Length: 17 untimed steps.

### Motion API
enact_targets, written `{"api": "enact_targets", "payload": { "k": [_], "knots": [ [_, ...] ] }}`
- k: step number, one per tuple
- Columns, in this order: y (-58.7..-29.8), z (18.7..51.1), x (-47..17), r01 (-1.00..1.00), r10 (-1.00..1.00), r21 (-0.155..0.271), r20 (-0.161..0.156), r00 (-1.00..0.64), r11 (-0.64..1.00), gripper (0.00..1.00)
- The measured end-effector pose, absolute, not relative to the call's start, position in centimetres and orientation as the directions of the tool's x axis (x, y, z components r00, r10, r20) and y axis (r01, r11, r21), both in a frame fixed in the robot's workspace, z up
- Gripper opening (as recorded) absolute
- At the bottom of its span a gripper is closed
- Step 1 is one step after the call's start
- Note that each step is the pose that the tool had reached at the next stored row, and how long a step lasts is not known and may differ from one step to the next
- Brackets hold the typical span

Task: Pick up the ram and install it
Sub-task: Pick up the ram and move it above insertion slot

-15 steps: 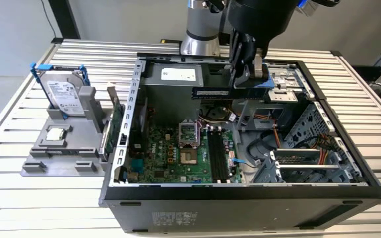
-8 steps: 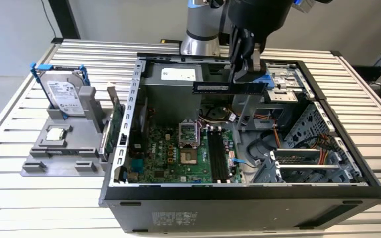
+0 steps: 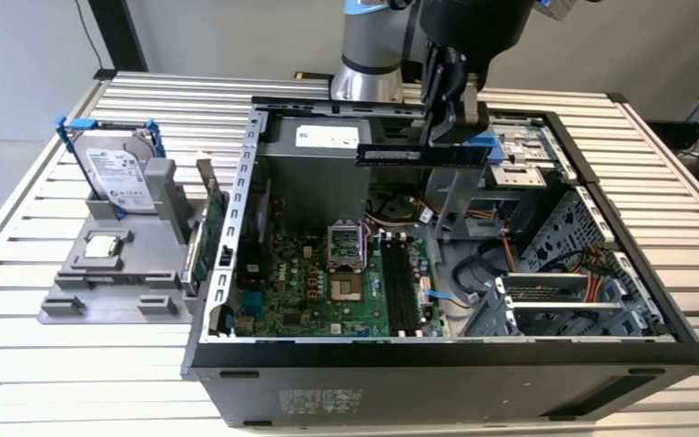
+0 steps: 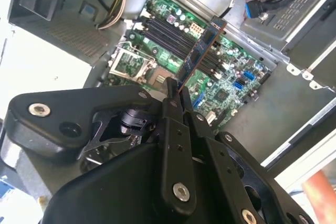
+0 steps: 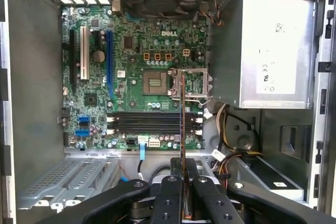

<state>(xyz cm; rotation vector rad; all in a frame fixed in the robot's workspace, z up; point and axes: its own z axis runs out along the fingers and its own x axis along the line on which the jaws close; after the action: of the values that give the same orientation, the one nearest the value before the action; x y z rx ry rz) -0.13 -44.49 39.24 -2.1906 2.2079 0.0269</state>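
Fingers (image 5: 169,198) were pinched tight on ram (image 3: 392,155). Stick hung level over open tower case (image 3: 252,182), well above motherboard (image 3: 313,291) slots (image 3: 399,287). Hard drive (image 3: 119,168) stood in holder on counter (image 3: 34,364).

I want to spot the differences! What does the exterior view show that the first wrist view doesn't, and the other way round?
Exterior view's own: the hard drive, green card and table. First wrist view's own: the fan by the motherboard's edge. Both: the gripper shut on the ram, over the motherboard.
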Motion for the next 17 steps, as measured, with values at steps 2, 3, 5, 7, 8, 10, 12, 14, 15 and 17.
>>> {"api": "enact_targets", "payload": {
  "k": [2, 3, 5, 7, 8, 10, 12, 14, 15, 17],
  "knots": [
    [-44.49, 39.25, -0.12, -1.000, -0.999, -0.010, -0.034, -0.008, 0.008, 0.00],
    [-44.49, 39.25, -0.12, -1.000, -0.999, -0.010, -0.034, -0.008, 0.008, 0.00],
    [-44.49, 39.25, -0.12, -1.000, -0.999, -0.010, -0.034, -0.008, 0.008, 0.00],
    [-44.49, 39.25, -0.12, -1.000, -0.999, -0.010, -0.034, -0.008, 0.008, 0.00],
    [-44.49, 39.24, -0.12, -1.000, -0.999, -0.010, -0.034, -0.008, 0.008, 0.00],
    [-44.49, 39.25, -0.12, -1.000, -0.999, -0.010, -0.034, -0.008, 0.008, 0.00],
    [-44.49, 39.24, -0.12, -1.000, -0.999, -0.010, -0.034, -0.008, 0.008, 0.00],
    [-44.49, 39.25, -0.12, -1.000, -0.999, -0.010, -0.034, -0.010, 0.010, 0.00],
    [-44.49, 39.25, -0.12, -1.000, -0.999, -0.010, -0.034, -0.013, 0.013, 0.00],
    [-44.49, 39.25, -0.11, -1.000, -0.999, -0.010, -0.034, -0.024, 0.024, 0.00]
  ]
}}
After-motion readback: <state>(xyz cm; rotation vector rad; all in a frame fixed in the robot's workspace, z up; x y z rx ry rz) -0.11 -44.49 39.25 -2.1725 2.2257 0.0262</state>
